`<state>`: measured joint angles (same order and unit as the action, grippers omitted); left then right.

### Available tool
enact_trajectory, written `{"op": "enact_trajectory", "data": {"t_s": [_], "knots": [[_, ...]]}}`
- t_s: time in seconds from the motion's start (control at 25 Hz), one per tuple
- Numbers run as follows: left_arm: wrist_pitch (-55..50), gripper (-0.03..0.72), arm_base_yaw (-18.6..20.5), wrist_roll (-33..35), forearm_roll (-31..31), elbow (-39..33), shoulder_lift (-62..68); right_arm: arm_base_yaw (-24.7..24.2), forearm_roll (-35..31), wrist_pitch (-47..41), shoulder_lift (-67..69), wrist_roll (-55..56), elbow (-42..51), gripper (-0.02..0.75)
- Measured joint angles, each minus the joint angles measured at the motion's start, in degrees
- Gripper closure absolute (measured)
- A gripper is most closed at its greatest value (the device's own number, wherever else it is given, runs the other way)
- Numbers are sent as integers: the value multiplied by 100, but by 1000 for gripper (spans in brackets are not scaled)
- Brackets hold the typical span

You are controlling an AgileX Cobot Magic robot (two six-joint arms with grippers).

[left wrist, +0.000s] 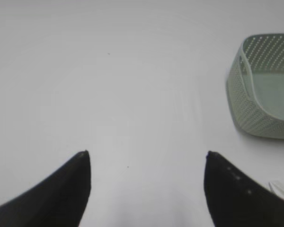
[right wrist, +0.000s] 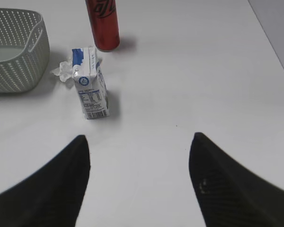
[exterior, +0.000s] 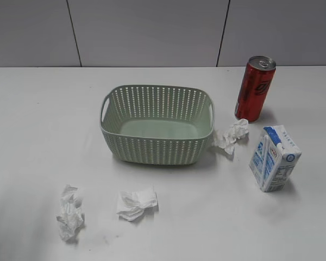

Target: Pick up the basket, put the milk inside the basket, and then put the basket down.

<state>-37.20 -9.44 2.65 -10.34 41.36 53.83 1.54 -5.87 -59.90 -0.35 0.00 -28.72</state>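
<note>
You see a sage-green basket [exterior: 157, 126] with slotted walls on a white desk [exterior: 32, 136]. The milk [exterior: 274, 158] is white with blue print; the can [exterior: 255, 88] is red, the fingers [left wrist: 61, 198] black.

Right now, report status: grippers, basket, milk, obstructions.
Left gripper open, empty; right gripper open, empty. Basket on table, empty. Milk upright outside it. Crumpled tissue between them, red can behind the milk.
</note>
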Motion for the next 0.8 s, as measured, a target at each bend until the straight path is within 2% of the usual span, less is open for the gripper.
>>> {"op": "enact_trajectory", "data": {"t_s": [0.12, 0.36, 0.6, 0.8], "knots": [[-293, 92, -377, 0, -5, 675, 903, 0, 0, 0, 0, 0, 0, 241], [-1024, 83, -1083, 0, 6, 2178, 2596, 0, 0, 0, 0, 0, 0, 241], [-1915, 83, -1187, -14, -130, 3640, 4171, 0, 0, 0, 0, 0, 0, 241], [-2178, 83, -1187, -14, -484, 4493, 5154, 0, 0, 0, 0, 0, 0, 241]]}}
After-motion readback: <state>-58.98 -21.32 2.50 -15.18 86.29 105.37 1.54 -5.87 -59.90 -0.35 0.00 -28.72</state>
